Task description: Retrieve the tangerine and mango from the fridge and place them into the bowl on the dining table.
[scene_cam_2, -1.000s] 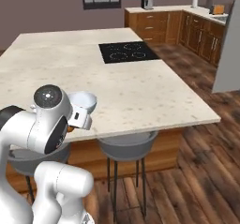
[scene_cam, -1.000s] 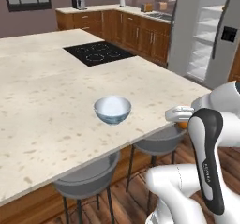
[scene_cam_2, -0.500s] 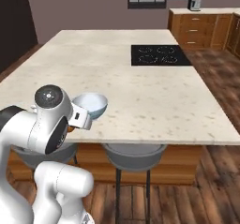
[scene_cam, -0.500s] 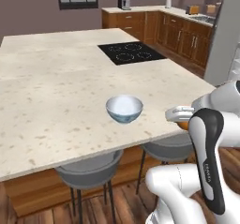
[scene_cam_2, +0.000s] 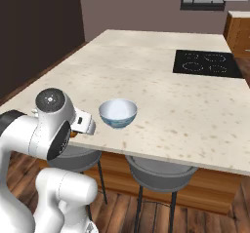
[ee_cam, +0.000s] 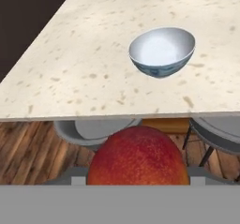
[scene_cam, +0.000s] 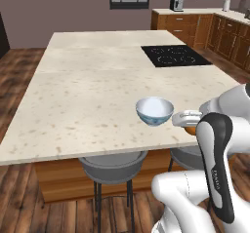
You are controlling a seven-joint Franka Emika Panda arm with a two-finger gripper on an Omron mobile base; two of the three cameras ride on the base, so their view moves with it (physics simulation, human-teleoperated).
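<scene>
Gripper (ee_cam: 138,183): the jaws stand wide and are closed on the mango (ee_cam: 138,156), a red-orange fruit that sits between the fingers at the bottom of the hand view; the finger tips themselves are mostly hidden behind the fruit. In the left base view the hand projects from behind the dark forearm link, with a sliver of orange beneath it, just short of the near edge of the dining table (scene_cam: 88,95). The gripper is held outside and above the table edge, pointing forward toward the table, with the elbow folded close to the body. Below the edge, grey stools (scene_cam: 113,166) are tucked under the overhang. Beyond the edge, the bowl (scene_cam: 154,111) stands upright on the stone top near the front, and looks empty in all three views; no tangerine can be made out in it. Farther back lies the inset black cooktop (scene_cam: 176,55), well apart from the bowl. Judgement: the step in hand is carrying the mango to the bowl. The next move calls for keeping the fruit clear of the table edge, reaching forward until it hangs over the bowl's mouth, lowering, then releasing. The tangerine's whereabouts cannot be told here.
</scene>
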